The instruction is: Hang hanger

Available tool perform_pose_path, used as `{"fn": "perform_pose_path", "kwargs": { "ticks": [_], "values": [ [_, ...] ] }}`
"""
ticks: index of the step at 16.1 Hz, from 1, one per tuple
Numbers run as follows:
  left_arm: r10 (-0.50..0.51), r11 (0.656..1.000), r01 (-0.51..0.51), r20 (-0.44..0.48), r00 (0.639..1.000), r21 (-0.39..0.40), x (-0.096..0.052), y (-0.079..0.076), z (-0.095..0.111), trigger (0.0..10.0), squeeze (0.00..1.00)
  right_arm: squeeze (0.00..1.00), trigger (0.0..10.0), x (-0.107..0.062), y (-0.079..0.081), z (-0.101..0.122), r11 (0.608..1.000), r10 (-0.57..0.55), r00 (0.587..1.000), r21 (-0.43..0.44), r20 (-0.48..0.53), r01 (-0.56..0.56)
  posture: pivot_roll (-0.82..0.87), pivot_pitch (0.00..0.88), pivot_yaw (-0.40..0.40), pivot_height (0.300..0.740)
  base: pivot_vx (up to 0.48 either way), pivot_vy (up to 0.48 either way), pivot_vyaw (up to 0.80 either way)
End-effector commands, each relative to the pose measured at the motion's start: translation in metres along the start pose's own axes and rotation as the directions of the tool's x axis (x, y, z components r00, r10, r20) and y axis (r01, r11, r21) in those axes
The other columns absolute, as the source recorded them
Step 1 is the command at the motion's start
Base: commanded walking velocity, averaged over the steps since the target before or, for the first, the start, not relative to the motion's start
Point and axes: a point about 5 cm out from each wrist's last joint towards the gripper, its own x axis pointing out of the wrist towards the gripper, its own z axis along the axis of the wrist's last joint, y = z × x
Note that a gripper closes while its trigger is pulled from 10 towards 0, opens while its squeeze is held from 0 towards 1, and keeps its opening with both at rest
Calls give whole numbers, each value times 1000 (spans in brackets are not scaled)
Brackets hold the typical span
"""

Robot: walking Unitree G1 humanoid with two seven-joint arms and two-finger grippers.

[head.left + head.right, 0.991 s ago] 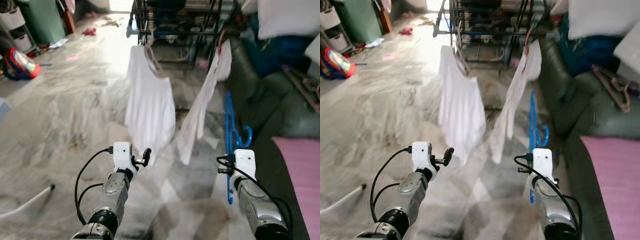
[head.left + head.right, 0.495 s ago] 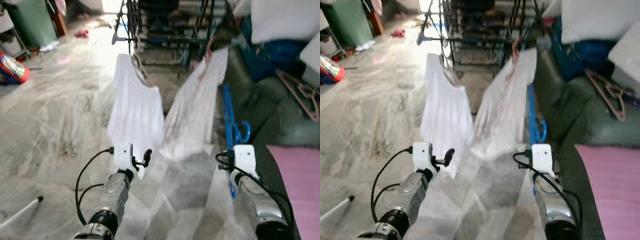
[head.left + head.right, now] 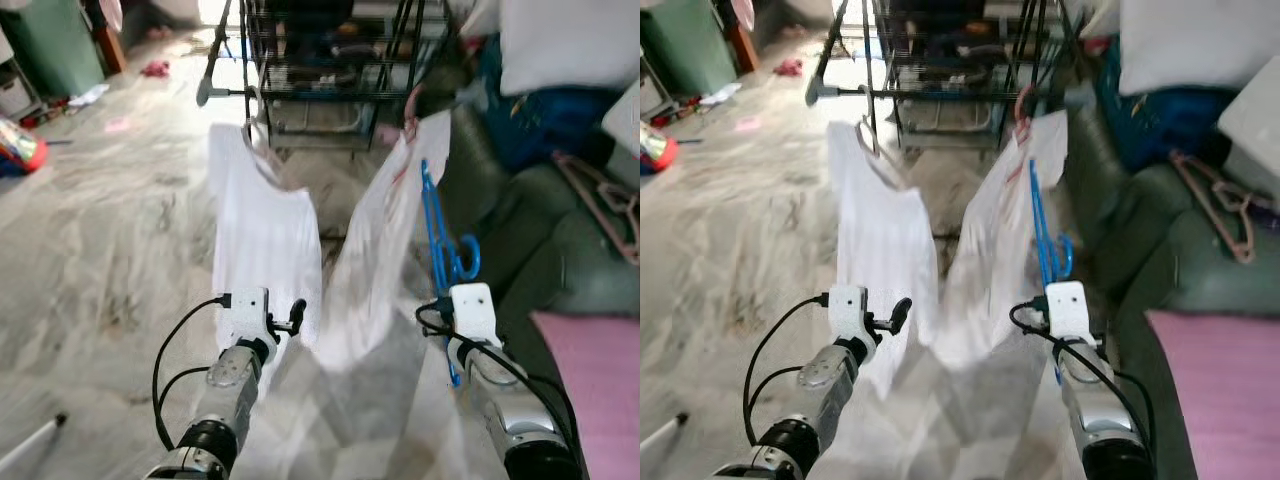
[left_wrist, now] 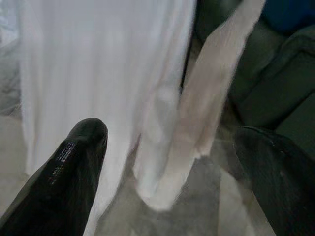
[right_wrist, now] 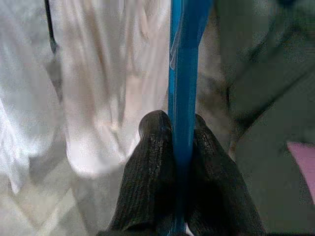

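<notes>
1. The right gripper [image 5: 179, 142] was clamped on the blue hanger [image 3: 435, 230], its two black fingers [image 5: 152, 147] pressed to either side of the blue bar.
2. The blue hanger stood upright in front of the right arm, just beside the dark green sofa [image 3: 520, 200], its hook curling toward the sofa.
3. The left gripper [image 4: 167, 147] was held out with its fingers spread wide apart and nothing between them, close to the nearer white shirt [image 3: 265, 235].
4. That shirt hung from the black wire rack [image 3: 320, 60]; a second white garment [image 3: 385, 240] hung between it and the blue hanger.
5. A brown hanger [image 3: 605, 200] lay on the sofa.
6. The floor [image 3: 110, 230] around the rack was grey marble.
</notes>
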Motion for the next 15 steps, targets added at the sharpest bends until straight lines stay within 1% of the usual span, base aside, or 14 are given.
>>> {"fn": "perform_pose_path", "kwargs": {
  "ticks": [1,4,6,8,9,12,13,15],
  "values": [
    [22,1000,-22,-18,1000,7,-3,7,-4,10000,0,0,10000,1,11,6,998,63,998,-13,13,-63,15,133,-14,740,319,0,0],
    [23,1000,-23,-18,1000,9,-3,8,-4,10000,0,0,10000,2,11,13,997,63,997,-37,37,-61,19,134,-14,740,309,0,0],
    [29,1000,-28,-15,999,10,-4,9,-3,10000,0,0,10000,2,16,19,996,79,995,-45,53,-76,22,135,-14,740,251,0,0],
    [38,999,-38,-6,999,5,-4,11,-3,10000,0,0,10000,2,23,20,993,113,992,-48,53,-111,26,137,-14,740,0,0,0],
    [44,999,-44,-9,999,11,-5,13,-3,10000,0,0,10000,4,26,21,988,149,988,-56,43,-146,29,138,-13,740,0,0,0],
    [44,999,-43,-7,999,29,-6,14,-4,10000,0,0,10000,8,28,26,981,180,983,-85,37,-176,34,143,-12,740,0,0,0],
    [40,998,-40,-3,999,45,-7,14,-4,10000,0,0,10000,9,34,33,978,193,980,-91,51,-188,40,145,-13,740,0,0,0],
    [44,998,-44,-6,999,45,-7,15,-4,10000,0,0,10000,9,41,37,972,221,974,-88,56,-216,43,146,-14,740,0,0,0]
  ]
}}
